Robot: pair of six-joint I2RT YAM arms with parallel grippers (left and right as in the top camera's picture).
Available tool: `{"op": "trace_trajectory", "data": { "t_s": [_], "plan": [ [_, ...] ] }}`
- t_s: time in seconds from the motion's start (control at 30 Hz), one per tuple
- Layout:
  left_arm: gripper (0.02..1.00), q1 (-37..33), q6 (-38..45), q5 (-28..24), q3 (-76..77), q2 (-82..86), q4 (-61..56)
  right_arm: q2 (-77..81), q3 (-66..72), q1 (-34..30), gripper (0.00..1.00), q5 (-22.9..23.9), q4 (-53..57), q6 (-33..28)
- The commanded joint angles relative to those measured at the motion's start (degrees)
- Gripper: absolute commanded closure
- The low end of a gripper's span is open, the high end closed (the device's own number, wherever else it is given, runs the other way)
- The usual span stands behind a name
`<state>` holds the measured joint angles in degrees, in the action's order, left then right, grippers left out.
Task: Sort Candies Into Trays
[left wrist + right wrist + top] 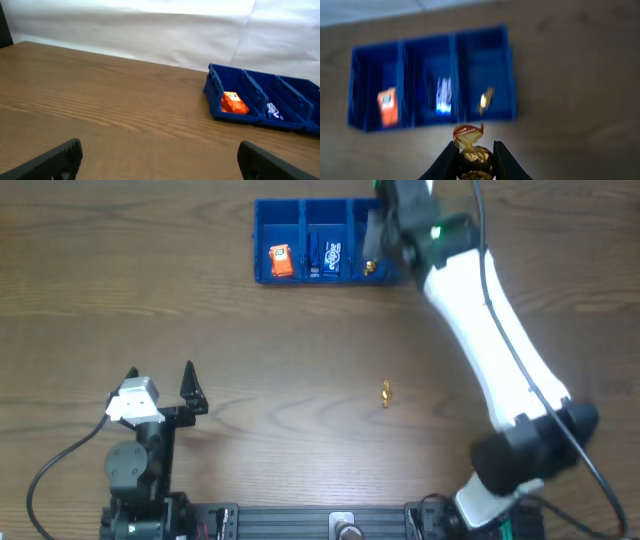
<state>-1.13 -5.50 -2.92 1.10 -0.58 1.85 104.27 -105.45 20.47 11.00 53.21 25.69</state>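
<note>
Currently pinching a gold-wrapped candy (pixel 468 135) between the pads of the right end effector (pixel 475 159), above the counter (pixel 250 360) and just short of the blue tray (pixel 258 242), not yet over any compartment. With the left end effector (pixel 160 165) spread wide and empty, well apart from the tray.

Likely to go wrong by letting go too soon: would fall outside the tray or glance off its long wall. Could also end up beside the blue-wrapped candies (pixel 333 255) in the tray's middle compartment if carried off line, spoiling the sort. Might cling by the twisted wrapper on release.

Counting up:
- one tray, three compartments
- six candies: one orange candy (pixel 281 260) in the tray's end compartment, two blue-wrapped, and three gold
- of the gold, one pinched, one tray gold candy (pixel 370 268) in the opposite end compartment, one loose gold candy (pixel 386 393) on the counter well apart from the tray
- two end effectors
</note>
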Motion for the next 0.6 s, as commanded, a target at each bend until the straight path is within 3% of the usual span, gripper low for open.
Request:
{"op": "trace_trajectory", "data": {
  "t_s": [0.03,0.4,0.6],
  "plan": [
    [0.020,-0.35,0.81,0.50,-0.83,0.37,2.51,11.04,-8.98,-1.44,0.814,0.98,-0.26,-8.02],
    [0.020,-0.35,0.81,0.50,-0.83,0.37,2.51,20.24,-9.60,-3.72,0.796,-0.02,-5.64,-8.20],
    [0.020,-0.35,0.81,0.50,-0.83,0.37,2.51,21.24,-9.60,-3.63,0.643,-0.76,-6.60,-8.22]
  ]
}}
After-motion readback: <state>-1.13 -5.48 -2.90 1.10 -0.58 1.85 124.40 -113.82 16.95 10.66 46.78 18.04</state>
